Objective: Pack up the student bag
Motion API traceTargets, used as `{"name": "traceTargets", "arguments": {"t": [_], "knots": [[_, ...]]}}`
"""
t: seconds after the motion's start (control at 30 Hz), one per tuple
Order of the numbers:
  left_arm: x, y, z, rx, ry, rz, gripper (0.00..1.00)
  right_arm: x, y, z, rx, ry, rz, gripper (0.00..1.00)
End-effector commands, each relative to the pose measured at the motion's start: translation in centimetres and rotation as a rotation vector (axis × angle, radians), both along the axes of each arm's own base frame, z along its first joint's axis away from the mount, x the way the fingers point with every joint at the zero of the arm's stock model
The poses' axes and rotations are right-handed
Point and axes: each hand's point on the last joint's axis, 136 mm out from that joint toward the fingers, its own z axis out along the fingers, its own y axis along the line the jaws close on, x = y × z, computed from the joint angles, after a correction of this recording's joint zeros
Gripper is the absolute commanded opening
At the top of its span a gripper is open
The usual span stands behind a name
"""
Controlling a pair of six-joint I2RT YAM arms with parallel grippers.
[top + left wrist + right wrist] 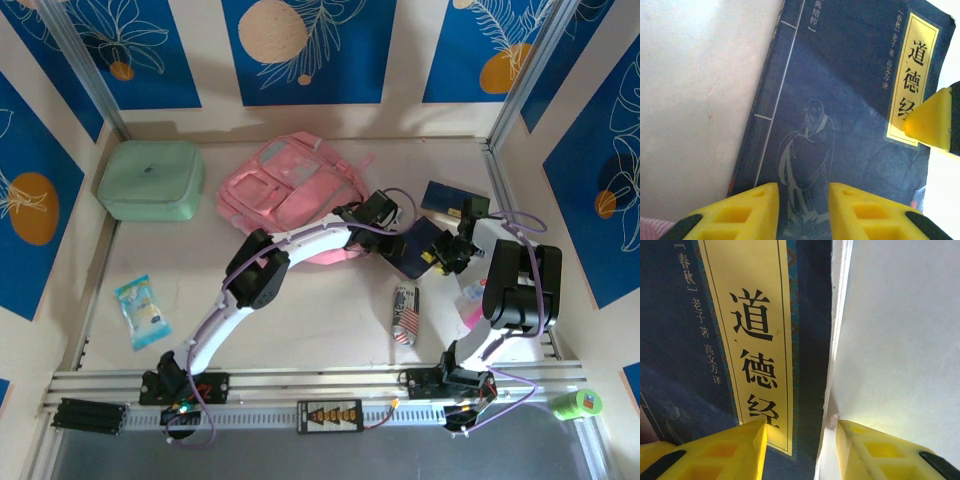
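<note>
From above: the pink student bag (290,195) lies far centre, with a dark book (408,255) just right of it. Left wrist: the left gripper (804,210) is part-open over the book's cover, gripping nothing. Right wrist: the right gripper (800,450) is part-open, straddling the book's edge.

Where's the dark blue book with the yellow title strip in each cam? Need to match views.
Top external: dark blue book right of centre, off the lower right corner of the student bag.
Left wrist: centre and right of frame, cover facing the camera.
Right wrist: left half of frame, its right edge running down the middle.
Shared landmark: yellow title strip, legible in both wrist views.
</note>
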Motion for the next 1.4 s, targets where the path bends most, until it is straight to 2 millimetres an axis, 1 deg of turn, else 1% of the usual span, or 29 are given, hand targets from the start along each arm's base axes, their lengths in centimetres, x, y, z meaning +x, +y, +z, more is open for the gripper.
{"name": "traceTargets", "arguments": {"t": [0.0,0.1,0.2,0.33,0.47,0.6,0.7,0.83,0.97,1.03,1.13,1.17,1.23,1.3,1.37], "knots": [[-2.0,0.9,-3.5,0.088,0.08,-0.054,0.26,0.4,1.2,1.0,0.024,-0.013,0.043,0.38],[-2.5,1.7,-4.8,0.14,0.099,-0.072,0.21,0.9,2.0,2.4,0.025,-0.043,0.07,0.38],[-3.2,2.5,-6.0,0.18,0.127,-0.09,0.18,1.3,2.4,3.8,0.019,-0.067,0.081,0.37],[-3.8,3.3,-7.1,0.215,0.15,-0.099,0.17,1.2,2.0,5.5,-0.082,-0.071,0.098,0.35],[-4.0,3.5,-7.4,0.221,0.155,-0.1,0.17,1.1,1.8,5.7,-0.128,-0.052,0.105,0.34],[-3.9,3.4,-6.8,0.21,0.149,-0.099,0.17,1.0,2.2,5.3,-0.124,-0.034,0.112,0.33],[-3.8,3.3,-6.6,0.207,0.147,-0.096,0.17,0.7,2.2,4.9,-0.138,-0.009,0.118,0.28],[-3.7,3.2,-6.3,0.201,0.144,-0.095,0.17,0.2,1.7,4.6,-0.182,0.016,0.121,0.2],[-3.6,2.8,-5.4,0.177,0.136,-0.095,0.17,0.3,1.8,4.6,-0.168,-0.003,0.126,0.05],[-3.4,2.6,-4.7,0.163,0.129,-0.093,0.17,0.5,2.0,4.7,-0.158,-0.019,0.129,0.0],[-2.8,2.0,-2.2,0.108,0.118,-0.091,0.22,0.7,2.0,5.1,-0.152,-0.054,0.123,0.0],[-2.6,1.8,-0.7,0.077,0.121,-0.09,0.25,0.9,1.9,5.5,-0.153,-0.078,0.122,0.0],[-2.2,1.3,3.0,-0.003,0.142,-0.078,0.31,1.3,1.8,6.3,-0.149,-0.13,0.122,0.0],[-1.6,0.9,7.5,-0.125,0.156,-0.069,0.37,1.8,1.8,7.8,-0.131,-0.204,0.128,0.0],[-0.6,1.3,11.4,-0.213,0.13,-0.047,0.44,2.3,1.8,9.4,-0.113,-0.279,0.136,0.0]]}}
